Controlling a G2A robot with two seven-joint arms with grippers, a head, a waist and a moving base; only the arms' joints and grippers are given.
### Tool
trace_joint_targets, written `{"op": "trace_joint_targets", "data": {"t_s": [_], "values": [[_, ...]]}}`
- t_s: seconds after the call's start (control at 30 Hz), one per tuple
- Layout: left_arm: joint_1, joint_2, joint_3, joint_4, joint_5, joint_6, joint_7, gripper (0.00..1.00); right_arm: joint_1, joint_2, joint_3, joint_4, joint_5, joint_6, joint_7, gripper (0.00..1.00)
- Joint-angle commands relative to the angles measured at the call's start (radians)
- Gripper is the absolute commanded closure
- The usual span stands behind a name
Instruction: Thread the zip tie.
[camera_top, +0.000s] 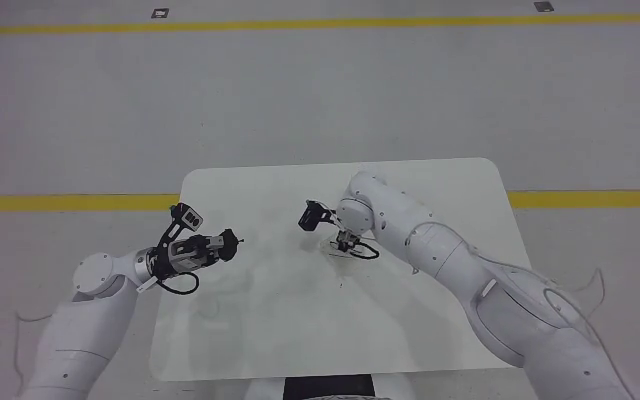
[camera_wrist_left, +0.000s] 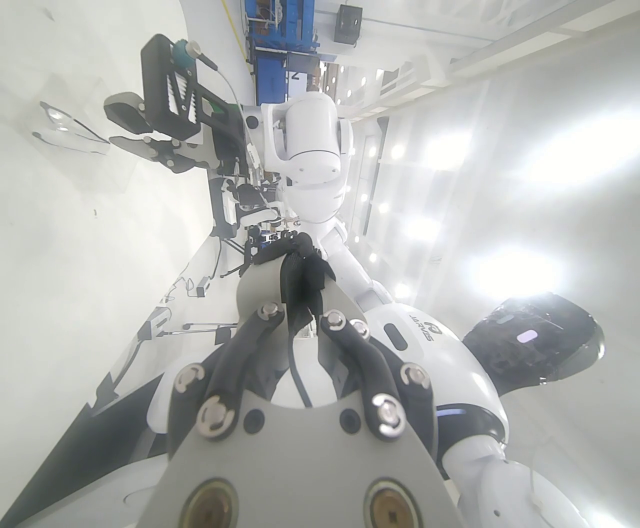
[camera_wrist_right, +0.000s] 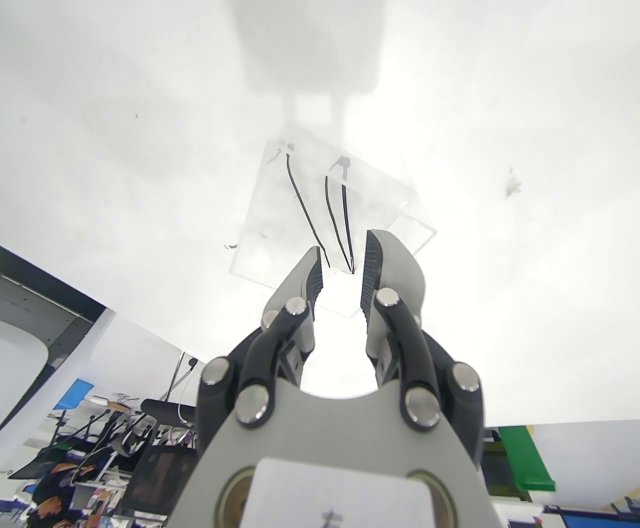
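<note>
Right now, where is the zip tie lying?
The zip tie lies on a clear sheet near the middle of the table, directly below the open right gripper.

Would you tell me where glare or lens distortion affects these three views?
Left wrist view: ceiling lights flare into big white patches, and the wide lens curves straight lines. Right wrist view: the table glares white, but the zip ties on the clear sheet show dark ahead of the open right gripper. Top view: even light, no strong glare.
</note>
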Motion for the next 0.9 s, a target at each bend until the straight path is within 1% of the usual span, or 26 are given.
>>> {"op": "trace_joint_targets", "data": {"t_s": [0.0,0.07,0.3,0.47,0.63,0.67,0.8,0.83,0.87], "values": [[0.000,0.000,0.000,0.000,0.000,0.000,0.000,1.00,-0.001,-0.006,-0.007,0.017,-0.001,0.000,-0.016,0.79],[0.000,0.000,0.000,0.000,0.000,0.000,0.000,1.00,-0.001,-0.013,-0.015,0.035,-0.003,0.000,-0.033,0.78],[0.000,0.000,0.000,0.000,0.000,0.000,0.000,1.00,0.000,-0.042,-0.042,0.098,-0.006,0.000,-0.077,0.83],[0.000,0.000,0.000,0.000,0.000,0.000,0.000,1.00,0.005,-0.060,-0.059,0.137,0.005,0.000,-0.089,0.85],[0.000,0.000,0.000,0.000,0.000,0.000,0.000,1.00,0.014,-0.077,-0.078,0.169,0.019,0.000,-0.097,0.85],[0.000,0.000,0.000,0.000,0.000,0.000,0.000,1.00,0.016,-0.079,-0.082,0.175,0.022,0.000,-0.099,0.86],[0.000,0.000,0.000,0.000,0.000,0.000,0.000,1.00,0.025,-0.089,-0.097,0.195,0.033,0.000,-0.105,0.95],[0.000,0.000,0.000,0.000,0.000,0.000,0.000,1.00,0.027,-0.091,-0.100,0.199,0.035,0.000,-0.106,1.00],[0.000,0.000,0.000,0.000,0.000,0.000,0.000,1.00,0.030,-0.094,-0.104,0.203,0.038,0.000,-0.107,1.00]]}}
